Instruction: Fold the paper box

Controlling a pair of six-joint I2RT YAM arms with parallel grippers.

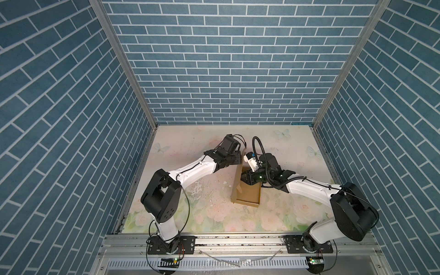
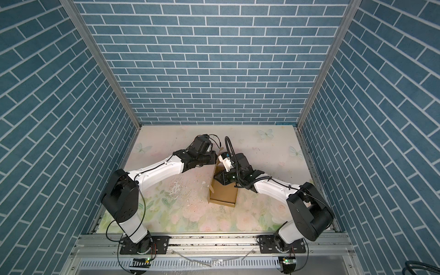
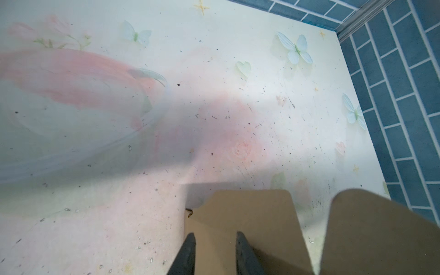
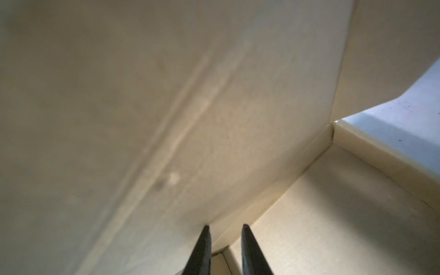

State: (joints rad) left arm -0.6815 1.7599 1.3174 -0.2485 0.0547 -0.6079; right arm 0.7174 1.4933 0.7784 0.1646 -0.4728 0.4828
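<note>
left claw and right claw, slightly spread, empty, brace the box: likely light, stiff; pinch flap edges.

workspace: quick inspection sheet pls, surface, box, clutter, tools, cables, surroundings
surface: floral table, scuffed and speckled, worn patch near the middle
job's things: paper box partly folded, low walls up, tall panel standing on the left arm's side
clutter: small white flakes beside the box
tools: left tool open, against a flap; right tool open, inside the box at the panel's crease
cables: black hose looped above the right arm
surroundings: blue brick walls, metal rail in front
</note>
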